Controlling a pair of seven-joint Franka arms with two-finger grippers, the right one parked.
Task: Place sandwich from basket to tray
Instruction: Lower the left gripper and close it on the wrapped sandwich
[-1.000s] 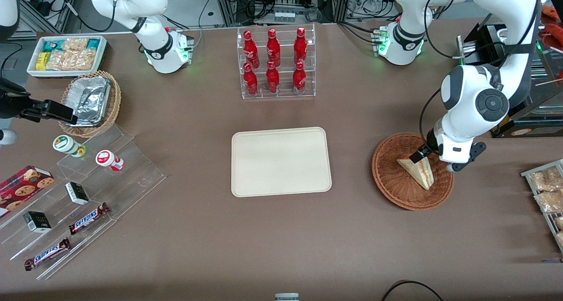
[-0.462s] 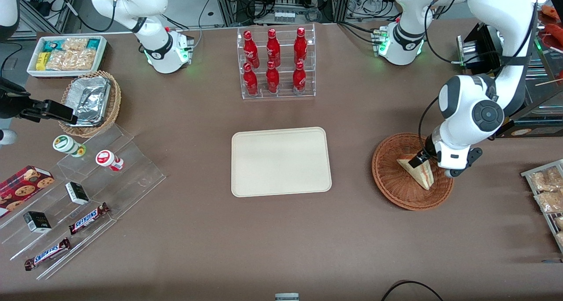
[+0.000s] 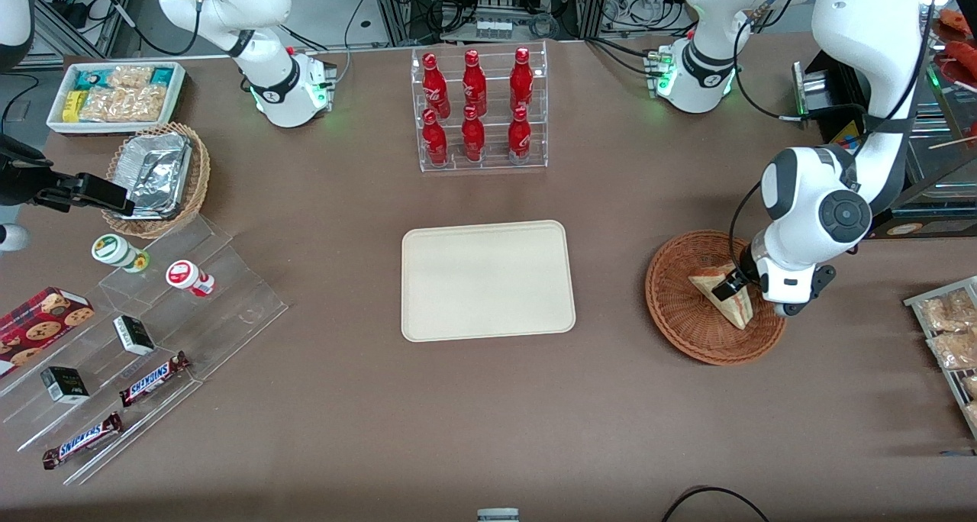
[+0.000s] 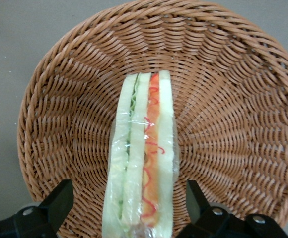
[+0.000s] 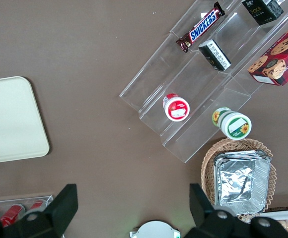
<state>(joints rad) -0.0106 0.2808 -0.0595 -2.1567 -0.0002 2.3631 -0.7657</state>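
The left arm's two-finger gripper hung above the round reddish-brown woven wicker basket, right over the small triangular clear-wrapped sandwich wedge. In the wrist view its black fingers stood spread apart, one to either side of the sandwich and still above it, with a gap of bare wicker showing between each finger and the wrapping; neither finger touched the sandwich. The gripper was still above the wedge, not pinching it.

The sandwich lay in the basket with its cut edge turned up toward the wrist camera, showing green, pale and red-orange filling layers between the bread slices under the clear film. In the front view it lay near the middle of the basket, its long edge running roughly from ten o'clock to five o'clock.

The flat cream-beige rectangular tray with rounded corners sat at the middle of the brown table, at about nine o'clock from the basket and well apart from it. Nothing rested on the tray. A clear acrylic rack of red bottles stood at about twelve o'clock from the tray, farther from the front camera.
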